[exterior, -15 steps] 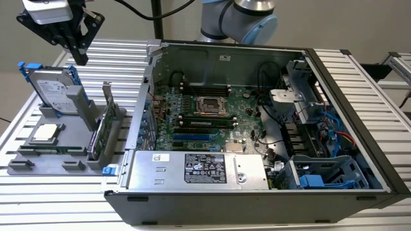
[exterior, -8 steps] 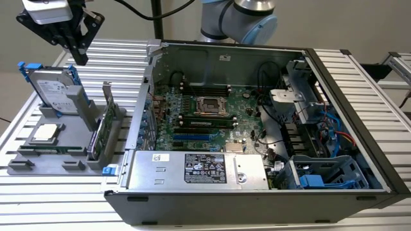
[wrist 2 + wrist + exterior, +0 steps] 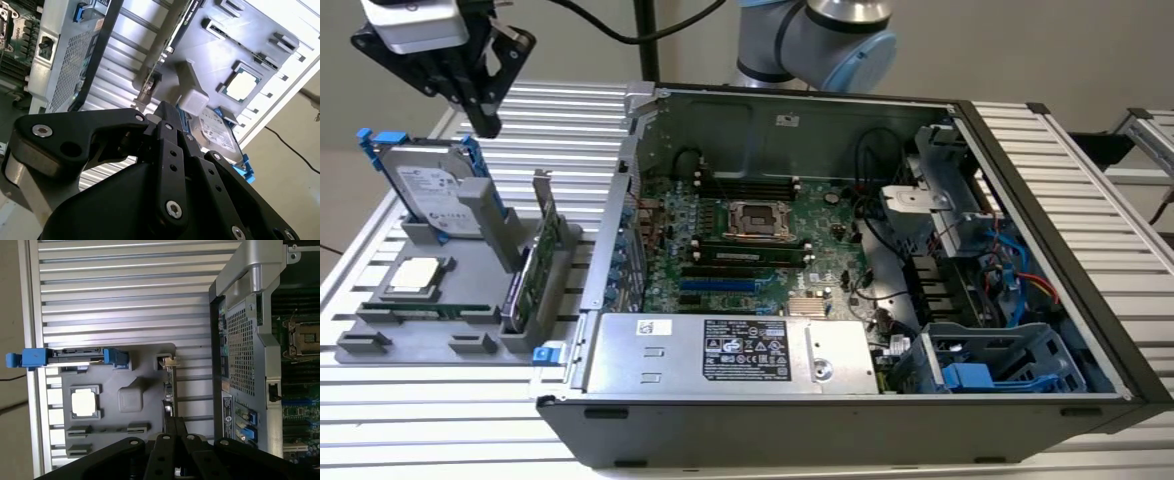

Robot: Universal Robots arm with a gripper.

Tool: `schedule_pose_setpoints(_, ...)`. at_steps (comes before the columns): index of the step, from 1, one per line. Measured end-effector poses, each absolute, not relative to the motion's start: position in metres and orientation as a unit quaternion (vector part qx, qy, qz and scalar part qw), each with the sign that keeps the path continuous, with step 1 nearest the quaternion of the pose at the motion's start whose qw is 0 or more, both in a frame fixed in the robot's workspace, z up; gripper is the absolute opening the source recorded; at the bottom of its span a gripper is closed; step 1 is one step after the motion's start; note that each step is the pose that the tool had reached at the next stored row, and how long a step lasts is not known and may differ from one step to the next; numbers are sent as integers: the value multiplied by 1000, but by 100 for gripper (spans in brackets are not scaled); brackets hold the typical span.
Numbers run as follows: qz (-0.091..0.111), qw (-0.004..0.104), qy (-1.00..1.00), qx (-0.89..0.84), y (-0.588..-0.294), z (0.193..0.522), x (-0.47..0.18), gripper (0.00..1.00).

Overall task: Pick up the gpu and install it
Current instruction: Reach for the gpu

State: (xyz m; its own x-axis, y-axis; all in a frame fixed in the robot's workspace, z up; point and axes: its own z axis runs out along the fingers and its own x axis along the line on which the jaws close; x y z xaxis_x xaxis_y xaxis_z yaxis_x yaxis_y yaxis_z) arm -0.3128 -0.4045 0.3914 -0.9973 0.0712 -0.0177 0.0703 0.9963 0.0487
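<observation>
**Claw above the parts tray, gpu in its slot**

Exterior view: the black two-fingered claw [image 3: 486, 122] hangs over the far corner of the slatted aluminium desk [image 3: 1067, 150]. Its fingers are pressed together with nothing between them. It is well apart from the gpu [image 3: 544, 255], a flat green circuit-board card with a silver metal end bracket. The gpu stands on edge in a slot of the grey moulded tray [image 3: 400, 345], just beside the open black computer case [image 3: 854, 420]. Its lower edge is sunk in the slot, and its cooler face is hard to make out.

On the same tray, a silver hard drive [image 3: 434, 185] with blue rails stands upright and a square silver processor chip [image 3: 416, 275] lies flat. The green motherboard [image 3: 747, 250] lies inside the case.

First wrist view: the gpu [image 3: 169, 390] appears edge-on as a thin strip. The claw [image 3: 175, 421] covers its near end.

Second wrist view: the claw [image 3: 169, 107] and its linkage hide only a little of the tray's edge. The gpu [image 3: 167, 42] is cut off by the frame edge.
</observation>
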Motion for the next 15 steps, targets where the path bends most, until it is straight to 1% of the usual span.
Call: schedule_pose_setpoints(15,24,9,999,35,-441,391,-312,0)
